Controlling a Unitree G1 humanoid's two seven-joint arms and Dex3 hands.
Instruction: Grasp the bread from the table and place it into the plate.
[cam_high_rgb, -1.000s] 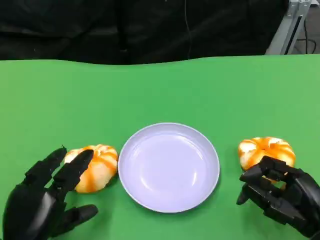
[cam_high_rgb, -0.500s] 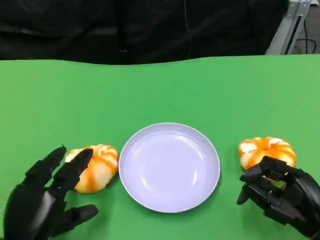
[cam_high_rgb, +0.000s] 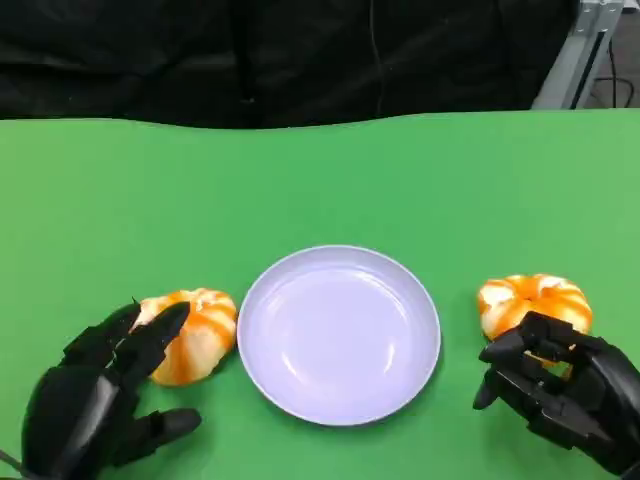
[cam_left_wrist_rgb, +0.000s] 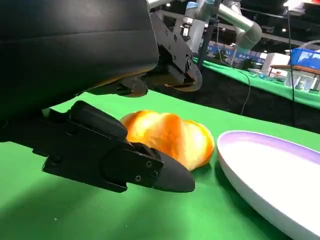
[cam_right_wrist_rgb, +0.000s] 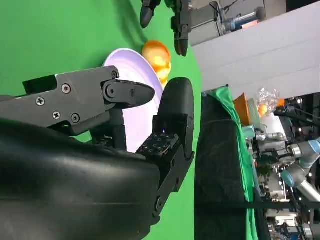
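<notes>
The lavender plate (cam_high_rgb: 338, 333) lies in the middle of the green table. One orange-striped bread (cam_high_rgb: 190, 335) sits just left of it, and a second bread (cam_high_rgb: 533, 300) sits to its right. My left hand (cam_high_rgb: 95, 400) hovers at the near left side of the left bread with its fingers spread, their tips over the bread's edge. In the left wrist view that bread (cam_left_wrist_rgb: 170, 137) lies just beyond a finger (cam_left_wrist_rgb: 115, 155), beside the plate (cam_left_wrist_rgb: 270, 170). My right hand (cam_high_rgb: 560, 390) is just in front of the right bread with bent fingers, holding nothing.
A dark curtain hangs behind the table's far edge. A metal frame (cam_high_rgb: 580, 50) stands at the back right. Bare green cloth stretches beyond the plate. The right wrist view looks across the plate (cam_right_wrist_rgb: 132, 67) to the left bread (cam_right_wrist_rgb: 156, 56).
My left hand has lowered slightly and its fingers have stayed spread. The right hand, both breads and the plate have not moved.
</notes>
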